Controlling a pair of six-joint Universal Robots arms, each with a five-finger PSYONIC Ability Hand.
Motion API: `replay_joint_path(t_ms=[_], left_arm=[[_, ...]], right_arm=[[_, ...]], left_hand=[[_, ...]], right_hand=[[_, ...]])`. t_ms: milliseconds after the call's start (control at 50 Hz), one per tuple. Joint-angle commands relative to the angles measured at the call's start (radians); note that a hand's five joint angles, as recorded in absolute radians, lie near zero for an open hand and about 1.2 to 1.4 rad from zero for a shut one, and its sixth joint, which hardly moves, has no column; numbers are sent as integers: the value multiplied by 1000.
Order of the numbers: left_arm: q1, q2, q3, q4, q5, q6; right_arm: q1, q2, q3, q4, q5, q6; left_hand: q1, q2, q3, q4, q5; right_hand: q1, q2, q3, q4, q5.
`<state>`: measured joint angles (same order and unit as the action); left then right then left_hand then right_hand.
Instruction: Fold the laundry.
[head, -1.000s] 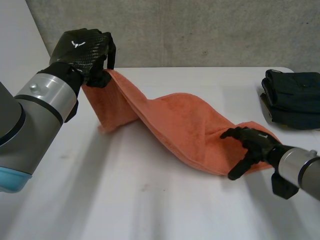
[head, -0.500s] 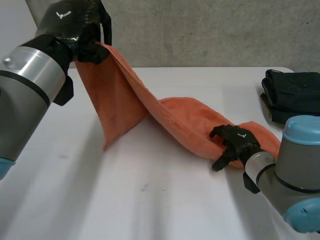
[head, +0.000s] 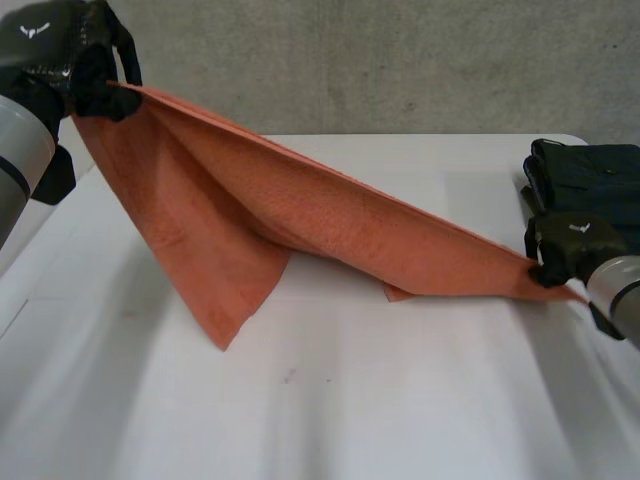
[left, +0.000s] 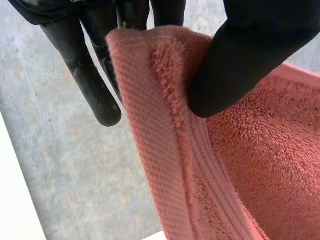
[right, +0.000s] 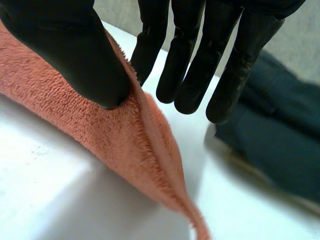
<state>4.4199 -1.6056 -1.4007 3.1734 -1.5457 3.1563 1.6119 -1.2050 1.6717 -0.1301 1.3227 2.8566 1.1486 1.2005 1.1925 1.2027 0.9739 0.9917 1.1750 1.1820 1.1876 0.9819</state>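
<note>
The orange terry-cloth towel (head: 330, 225) is stretched in the air between both hands, sloping from high on the left down to just above the white surface (head: 350, 400) on the right. The left hand (head: 60, 50) is raised well above the surface, pinching a hemmed corner between thumb and fingers. The right hand (head: 570, 245) sits low, a little above the surface, thumb clamping the towel's other end against its fingers. One loose corner hangs down toward the surface, can't tell if it touches. A folded stack of dark blue clothes (head: 590, 180) lies just behind the right hand.
</note>
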Motion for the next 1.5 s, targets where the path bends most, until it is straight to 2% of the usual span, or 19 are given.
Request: replay_joint_path(t_ms=[20, 140, 240, 320, 360, 480, 580, 660, 720, 800, 820, 900, 1020, 1100, 1340, 1420, 1500], left_arm=[[10, -1, -58, -30, 19, 11], [26, 10, -80, -111, 79, 43], [59, 10, -110, -173, 113, 139], [65, -8, -144, -174, 118, 215], [64, -48, -152, -170, 116, 246], [65, -226, -110, -125, 116, 274], [50, -425, 41, -38, 111, 283], [49, -532, 231, 40, 110, 291], [42, -559, 356, 108, 111, 292], [41, -562, 509, 278, 110, 289], [42, -557, 544, 353, 110, 287], [47, -508, 572, 477, 101, 272], [44, -471, 519, 476, 102, 248], [53, -439, 379, 461, 110, 223], [70, -384, -69, 432, 121, 225], [72, -381, -162, 410, 119, 226], [78, -379, -210, 341, 121, 251]], right_arm=[[-20, -200, -111, 263, -158, -150], [-17, -327, -282, 509, -181, -255], [-10, -357, -391, 667, -178, -336], [2, -295, -438, 750, -166, -416], [43, -211, -464, 779, -149, -456], [132, 4, -532, 794, -24, -497], [163, 223, -679, 738, 76, -476], [203, 301, -846, 625, 81, -378], [215, 320, -979, 534, 86, -303], [224, 328, -1217, 303, 93, -171], [224, 325, -1246, 261, 104, -155], [224, 306, -1316, 135, 144, -128], [227, 275, -1290, 155, 141, -128], [237, 266, -1192, 207, 129, -126], [226, 208, -693, 283, 21, -140], [226, 211, -506, 361, -37, -238], [212, 219, -410, 402, -40, -339]], left_hand=[[248, 196, 204, 194, 248], [248, 196, 204, 194, 248], [248, 196, 204, 194, 248], [248, 196, 204, 194, 248], [248, 196, 204, 194, 248], [248, 196, 204, 194, 248], [248, 196, 204, 194, 248], [248, 196, 204, 194, 248], [248, 196, 204, 194, 248], [248, 196, 204, 194, 248], [248, 196, 204, 194, 248], [248, 196, 204, 194, 248], [248, 196, 204, 194, 248], [248, 196, 204, 194, 248], [248, 196, 204, 194, 248], [248, 196, 204, 194, 248], [248, 196, 204, 194, 248]], right_hand=[[405, 221, 214, 209, 240], [405, 221, 214, 209, 240], [405, 221, 214, 209, 240], [405, 221, 214, 209, 240], [405, 221, 214, 209, 240], [405, 221, 214, 209, 240], [405, 221, 214, 209, 240], [405, 221, 214, 209, 240], [405, 221, 214, 209, 240], [405, 221, 214, 209, 240], [405, 221, 214, 209, 240], [405, 221, 214, 209, 240], [405, 221, 214, 209, 240], [405, 221, 214, 209, 240], [405, 221, 214, 209, 240], [405, 221, 214, 209, 240], [405, 221, 214, 209, 240]])
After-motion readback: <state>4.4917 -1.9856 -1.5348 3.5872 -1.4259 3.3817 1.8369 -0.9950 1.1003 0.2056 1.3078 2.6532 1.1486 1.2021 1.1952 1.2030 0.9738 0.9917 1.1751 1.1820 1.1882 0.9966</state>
